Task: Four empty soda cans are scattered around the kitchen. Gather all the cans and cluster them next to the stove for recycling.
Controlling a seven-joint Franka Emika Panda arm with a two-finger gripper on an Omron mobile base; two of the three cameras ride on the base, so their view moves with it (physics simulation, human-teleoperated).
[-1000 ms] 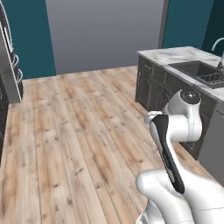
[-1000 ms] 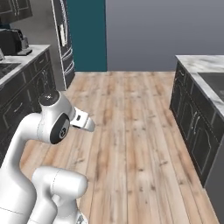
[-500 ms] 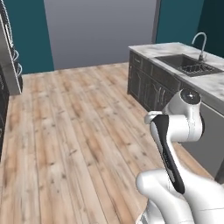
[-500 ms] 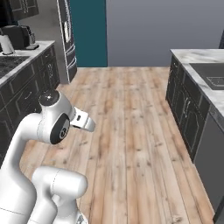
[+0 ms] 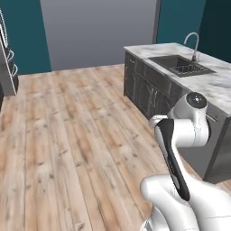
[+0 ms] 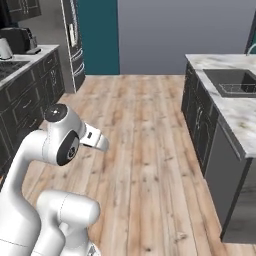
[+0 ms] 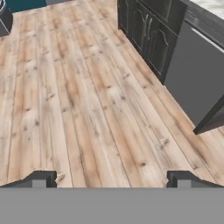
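Observation:
The soda cans are out of view. My gripper point(image 7: 111, 179) is open, its two dark fingertips point(image 7: 39, 179) wide apart with nothing between them, and it looks down on bare wooden floor point(image 7: 87, 100). A dark corner of what looks like the stove point(image 6: 7, 67) sits in the counter at the left edge of the right base view. My arm is folded close over the base.
A marble counter point(image 5: 216, 85) with a sink point(image 5: 180, 65) and a tap point(image 5: 191, 43) runs along the right, over dark cabinets point(image 7: 148, 30) and a grey panel point(image 7: 197, 83). At the far left stands a fridge point(image 6: 72, 45). A wide floor point(image 5: 67, 122) lies between.
The whole picture has shifted, so the base has moved: the sink counter now lies further into the left base view. The arm keeps its pose and the gripper stays open.

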